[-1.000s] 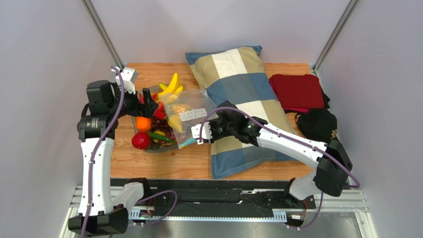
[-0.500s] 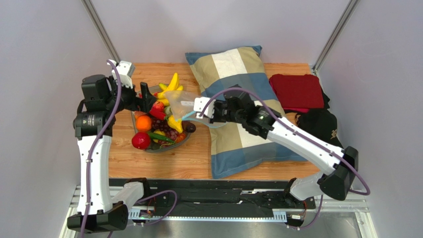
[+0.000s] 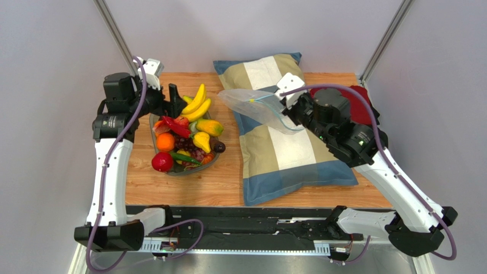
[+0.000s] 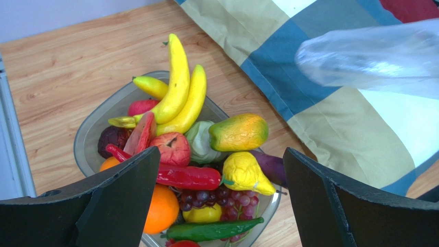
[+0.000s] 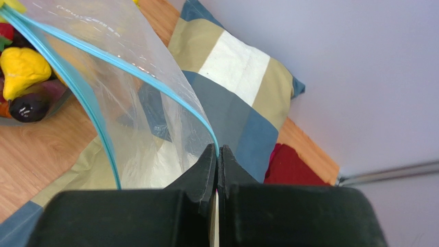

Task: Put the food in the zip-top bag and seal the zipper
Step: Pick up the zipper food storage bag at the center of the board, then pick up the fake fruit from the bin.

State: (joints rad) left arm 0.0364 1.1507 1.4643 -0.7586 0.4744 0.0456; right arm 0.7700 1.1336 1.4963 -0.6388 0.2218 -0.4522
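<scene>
The food (image 3: 186, 137) is a heap of toy bananas, grapes, orange, red pepper and other pieces in a greyish oval dish (image 3: 188, 171); it also fills the left wrist view (image 4: 206, 154). My left gripper (image 3: 171, 101) is open and empty, hovering above the dish (image 4: 85, 139), with its jaws wide apart (image 4: 221, 154). My right gripper (image 5: 217, 152) is shut on the mouth edge of the clear zip-top bag (image 3: 254, 105) and holds it in the air above the pillow. The light-blue zipper (image 5: 154, 82) curves open from the fingertips. The bag (image 5: 134, 103) looks empty.
A checked blue, beige and white pillow (image 3: 286, 148) lies right of the dish. A red cloth (image 5: 288, 164) lies at the back right, mostly behind my right arm in the top view. Grey walls and metal posts close in the wooden table (image 3: 188, 188).
My right gripper has lifted the bag off the fruit dish and carried it up and right over the pillow. My left gripper has drawn back a little from the fruit.
</scene>
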